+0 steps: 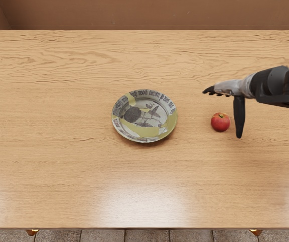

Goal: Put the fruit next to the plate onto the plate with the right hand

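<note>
The right hand [232, 89] hovers, fingers released and spread, just beside the apple [220, 122], which lies on the surface [59, 151] near the plate [172, 119].

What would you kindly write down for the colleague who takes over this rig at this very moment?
Right hand: open, fingers spread, holding nothing. It hangs just right of the apple, with one digit pointing down beside it; contact cannot be judged.
Left hand: out of view.
Apple: lies on the table, right of the plate and apart from it.
Plate: mid-table, no fruit on it.
Done: the hand is at the apple, nothing grasped.
Left: close on the apple, lift it, set it on the plate.
</note>
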You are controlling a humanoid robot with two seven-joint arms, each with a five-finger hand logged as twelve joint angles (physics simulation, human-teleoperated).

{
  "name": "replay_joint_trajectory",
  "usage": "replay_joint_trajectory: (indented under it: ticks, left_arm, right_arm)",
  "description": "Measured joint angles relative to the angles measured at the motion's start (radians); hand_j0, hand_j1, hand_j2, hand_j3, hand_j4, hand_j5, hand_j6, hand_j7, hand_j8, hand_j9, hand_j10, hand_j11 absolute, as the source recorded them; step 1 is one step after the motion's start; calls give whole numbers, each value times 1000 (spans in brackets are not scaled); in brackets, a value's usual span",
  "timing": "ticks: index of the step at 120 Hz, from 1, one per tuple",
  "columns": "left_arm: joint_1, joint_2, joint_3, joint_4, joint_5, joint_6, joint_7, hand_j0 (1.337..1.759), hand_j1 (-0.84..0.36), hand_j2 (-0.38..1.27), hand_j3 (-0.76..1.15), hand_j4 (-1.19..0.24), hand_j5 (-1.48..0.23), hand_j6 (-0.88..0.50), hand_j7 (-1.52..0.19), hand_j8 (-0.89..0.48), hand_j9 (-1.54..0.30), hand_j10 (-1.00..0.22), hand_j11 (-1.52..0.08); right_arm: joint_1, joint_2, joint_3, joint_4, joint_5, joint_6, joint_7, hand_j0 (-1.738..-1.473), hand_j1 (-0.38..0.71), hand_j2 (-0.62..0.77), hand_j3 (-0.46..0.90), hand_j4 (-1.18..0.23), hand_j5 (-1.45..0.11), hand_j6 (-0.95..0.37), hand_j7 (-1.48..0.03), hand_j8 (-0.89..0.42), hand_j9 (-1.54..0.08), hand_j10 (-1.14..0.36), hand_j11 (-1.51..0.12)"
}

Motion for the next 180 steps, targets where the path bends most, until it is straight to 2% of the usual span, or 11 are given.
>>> replay_joint_trajectory:
  ticks: [20,74,115,147,180]
  left_arm:
    - [0,0,0,0,0,0,0,1658,349,0,0,0,0,0,0,0,0,0,0]
    - [0,0,0,0,0,0,0,1658,349,0,0,0,0,0,0,0,0,0,0]
    - [0,0,0,0,0,0,0,1658,349,0,0,0,0,0,0,0,0,0,0]
    - [0,0,0,0,0,0,0,1658,349,0,0,0,0,0,0,0,0,0,0]
    - [0,0,0,0,0,0,0,1658,349,0,0,0,0,0,0,0,0,0,0]
  right_arm:
    - [-33,-2,-2,-4,-24,-43,0,-1658,-327,-3,0,-23,-25,-24,-25,-23,-25,-22,-25]
    - [-81,96,-46,-33,-70,-271,-1,-1658,-323,-3,0,-26,-30,-28,-30,-27,-30,-25,-30]
    - [-84,116,-76,-52,-79,-303,-1,-1658,-323,-3,0,-26,-30,-28,-30,-26,-30,-25,-30]
    - [-84,123,-113,-51,-106,-336,-1,-1658,-69,-45,0,-238,-306,-240,-305,-238,-306,-237,-305]
    - [-93,141,-144,-42,-162,-422,-1,-1658,17,-59,0,-309,-399,-310,-398,-310,-398,-309,-398]
